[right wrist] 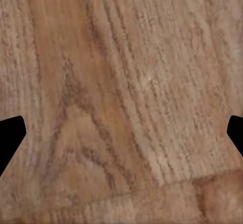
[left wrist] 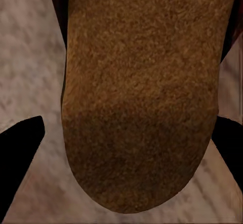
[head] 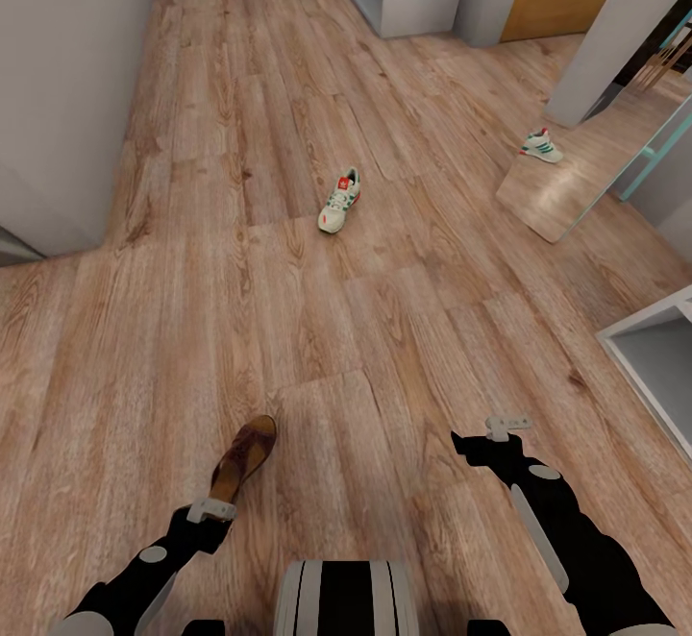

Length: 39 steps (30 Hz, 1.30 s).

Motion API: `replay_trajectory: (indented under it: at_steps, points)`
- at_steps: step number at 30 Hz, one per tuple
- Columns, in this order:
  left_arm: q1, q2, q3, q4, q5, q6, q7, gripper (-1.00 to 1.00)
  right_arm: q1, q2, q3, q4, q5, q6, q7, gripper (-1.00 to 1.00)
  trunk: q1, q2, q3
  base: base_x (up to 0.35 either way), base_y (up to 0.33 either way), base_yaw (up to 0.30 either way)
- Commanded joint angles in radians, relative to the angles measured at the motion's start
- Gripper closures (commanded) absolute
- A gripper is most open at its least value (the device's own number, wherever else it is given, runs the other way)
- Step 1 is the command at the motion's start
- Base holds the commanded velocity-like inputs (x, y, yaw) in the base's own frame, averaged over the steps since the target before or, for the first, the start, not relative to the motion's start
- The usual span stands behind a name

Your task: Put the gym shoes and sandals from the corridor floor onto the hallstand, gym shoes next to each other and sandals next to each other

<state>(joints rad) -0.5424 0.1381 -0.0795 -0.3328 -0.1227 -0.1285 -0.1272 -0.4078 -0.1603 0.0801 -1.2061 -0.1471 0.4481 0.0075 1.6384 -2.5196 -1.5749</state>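
Sandal [head: 244,458], brown, lies on corridor floor [head: 288,261] right in front of robot, heel end under left gripper [head: 210,510]. In left wrist view, sandal's insole [left wrist: 142,97] sits between dark fingertips [left wrist: 20,148], spread wide either side, not clamping. One gym shoe [head: 339,201] sits mid-corridor, well apart; its reflection shows in leaning mirror [head: 577,194] on right. Right gripper [head: 506,424] hovers over bare planks, fingers wide. White unit corner [head: 654,357] at right edge.

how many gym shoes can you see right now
1: one gym shoe lies mid-floor ahead; the other gym shoe, far right in the mirror, is its reflection. More may be hidden.
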Motion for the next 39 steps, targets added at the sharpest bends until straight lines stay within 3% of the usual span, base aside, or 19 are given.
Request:
replay_trajectory:
  at_steps: [1,34,39]
  points:
    - [-0.001,0.0,-0.003,0.0,-0.009,-0.004,0.002,1.0,0.0,-0.001,0.001,-0.001,-0.007,0.004,-0.001,-1.0,0.0,0.0,-0.001,0.0,0.0,0.0]
    - [-0.004,-0.006,0.007,-0.024,-0.003,-0.008,-0.004,1.0,0.0,-0.001,0.0,-0.001,-0.006,0.004,-0.001,-1.0,0.0,0.0,-0.001,0.0,0.0,0.0]
    - [-0.004,-0.008,0.011,-0.024,0.001,-0.007,-0.005,1.0,0.0,-0.006,0.001,-0.001,-0.006,0.003,-0.001,-1.0,-0.002,0.001,0.019,0.0,0.0,0.0]
